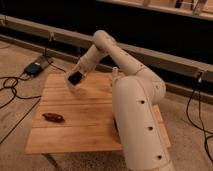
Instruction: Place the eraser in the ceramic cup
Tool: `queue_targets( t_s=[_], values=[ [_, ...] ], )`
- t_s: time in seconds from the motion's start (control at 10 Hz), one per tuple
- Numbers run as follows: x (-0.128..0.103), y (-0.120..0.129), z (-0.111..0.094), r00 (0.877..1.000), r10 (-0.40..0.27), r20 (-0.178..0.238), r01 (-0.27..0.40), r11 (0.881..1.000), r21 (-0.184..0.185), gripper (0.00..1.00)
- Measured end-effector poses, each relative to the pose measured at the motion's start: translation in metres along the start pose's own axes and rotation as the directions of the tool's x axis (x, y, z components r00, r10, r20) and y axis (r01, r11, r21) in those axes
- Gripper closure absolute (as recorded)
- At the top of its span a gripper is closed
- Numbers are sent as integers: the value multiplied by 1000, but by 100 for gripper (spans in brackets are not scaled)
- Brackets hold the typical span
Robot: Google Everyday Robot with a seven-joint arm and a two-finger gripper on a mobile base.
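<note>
My gripper (pixel 75 78) hangs over the far left part of the wooden table (pixel 85 130), at the end of the white arm that reaches in from the right. It is shut, itself a small black blocky lump, which shows dark at the arm's tip. The ceramic cup is hidden; the gripper and wrist cover the spot under them.
A long red-brown item (pixel 52 117) lies near the table's left front. A small pale upright thing (pixel 114 73) stands at the far edge. The robot's white body (pixel 137 125) blocks the table's right side. A blue box (pixel 34 67) and cables lie on the floor at left.
</note>
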Motion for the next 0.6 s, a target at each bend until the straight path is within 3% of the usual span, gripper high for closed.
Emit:
queue_targets(
  t_s=[0.6],
  values=[
    [1, 1, 2, 1000, -3, -6, 3, 1000, 3, 100]
  ],
)
